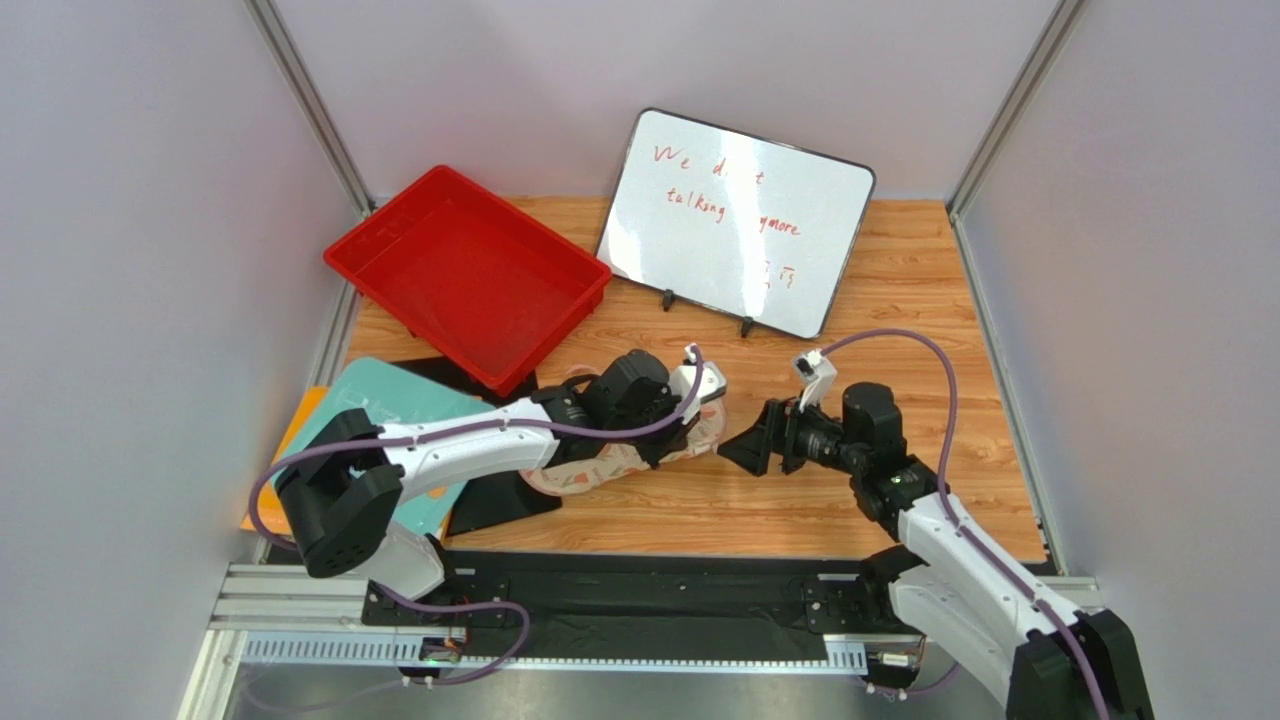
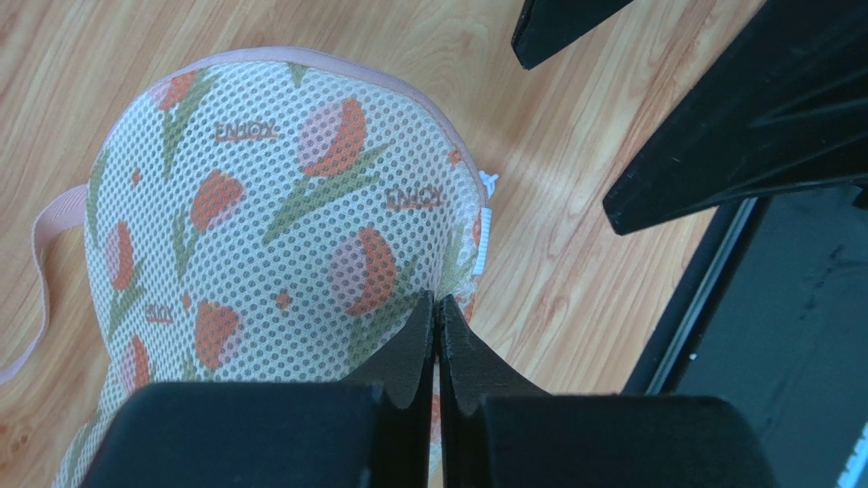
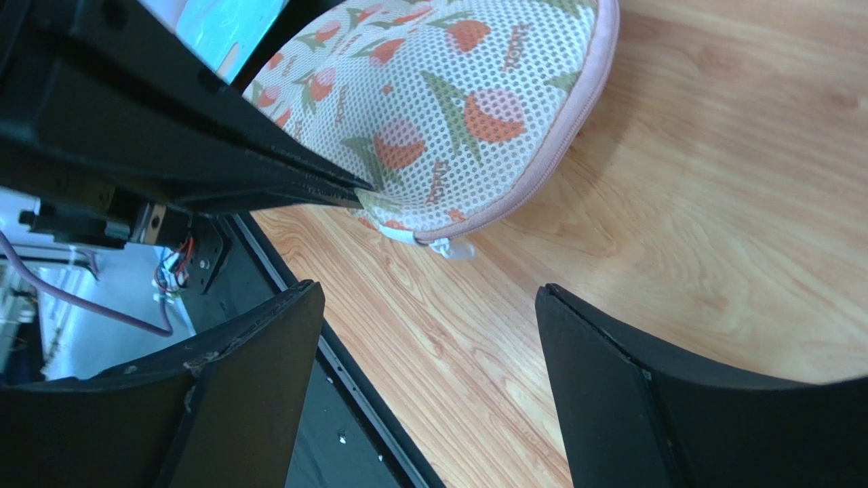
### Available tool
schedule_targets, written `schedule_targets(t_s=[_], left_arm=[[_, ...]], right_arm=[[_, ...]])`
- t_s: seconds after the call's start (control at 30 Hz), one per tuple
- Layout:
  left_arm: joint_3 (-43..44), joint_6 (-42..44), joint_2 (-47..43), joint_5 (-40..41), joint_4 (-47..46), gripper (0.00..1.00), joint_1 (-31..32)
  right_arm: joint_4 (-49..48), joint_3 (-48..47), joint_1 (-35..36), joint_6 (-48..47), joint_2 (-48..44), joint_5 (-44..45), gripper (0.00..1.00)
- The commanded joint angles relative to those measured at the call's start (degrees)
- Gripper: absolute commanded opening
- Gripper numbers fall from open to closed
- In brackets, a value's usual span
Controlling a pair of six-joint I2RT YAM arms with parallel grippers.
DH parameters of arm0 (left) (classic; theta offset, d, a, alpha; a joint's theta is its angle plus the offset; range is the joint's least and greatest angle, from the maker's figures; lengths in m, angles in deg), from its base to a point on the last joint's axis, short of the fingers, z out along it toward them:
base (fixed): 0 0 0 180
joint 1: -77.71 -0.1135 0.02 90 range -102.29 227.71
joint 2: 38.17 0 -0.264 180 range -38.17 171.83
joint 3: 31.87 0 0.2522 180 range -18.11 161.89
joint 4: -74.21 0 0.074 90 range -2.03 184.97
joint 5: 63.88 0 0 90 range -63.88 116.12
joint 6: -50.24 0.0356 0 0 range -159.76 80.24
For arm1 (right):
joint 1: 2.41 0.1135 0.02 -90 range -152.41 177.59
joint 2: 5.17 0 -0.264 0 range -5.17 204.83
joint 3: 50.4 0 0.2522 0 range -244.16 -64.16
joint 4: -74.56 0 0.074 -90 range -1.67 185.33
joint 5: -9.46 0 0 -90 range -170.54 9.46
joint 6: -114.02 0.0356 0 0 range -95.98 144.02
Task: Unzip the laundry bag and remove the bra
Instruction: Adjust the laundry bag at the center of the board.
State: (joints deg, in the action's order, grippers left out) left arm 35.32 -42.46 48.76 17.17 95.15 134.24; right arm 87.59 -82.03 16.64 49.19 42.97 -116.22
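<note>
The laundry bag [image 1: 594,473] is held up off the wooden table by my left gripper, cream mesh with orange and green print and pink zipper edging; it also shows in the left wrist view [image 2: 275,203] and the right wrist view [image 3: 448,92]. Its zipper looks closed, with a white pull [image 3: 453,247] at the end nearest my right gripper, and a pink loop [image 2: 46,254] at the other side. My left gripper [image 2: 438,302] is shut, pinching the mesh near that end. My right gripper [image 3: 428,293] is open and empty, just right of the bag [image 1: 747,446]. The bra is hidden.
A red tray [image 1: 466,270] stands at the back left and a whiteboard [image 1: 736,218] with red writing leans at the back. A teal mat [image 1: 376,405] and black sheets lie left of the bag. The black base rail [image 1: 661,593] runs along the near edge.
</note>
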Motion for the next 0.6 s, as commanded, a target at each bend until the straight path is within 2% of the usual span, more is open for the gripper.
schedule_targets(t_s=[0.0,0.33,0.57], left_arm=[[2.03,-2.31,-3.96,-3.27,5.56,0.0,-1.07],[2.03,-3.54,-7.57,-5.37,8.81,0.0,-1.6],[1.94,-4.33,-8.45,-7.04,8.9,0.0,-1.69]], right_arm=[[-2.78,-0.06,3.44,-5.39,-3.58,5.27,0.82],[-5.33,-0.76,12.59,-9.78,0.63,8.87,0.73],[-7.52,-1.38,13.56,-10.67,2.92,8.97,0.71]])
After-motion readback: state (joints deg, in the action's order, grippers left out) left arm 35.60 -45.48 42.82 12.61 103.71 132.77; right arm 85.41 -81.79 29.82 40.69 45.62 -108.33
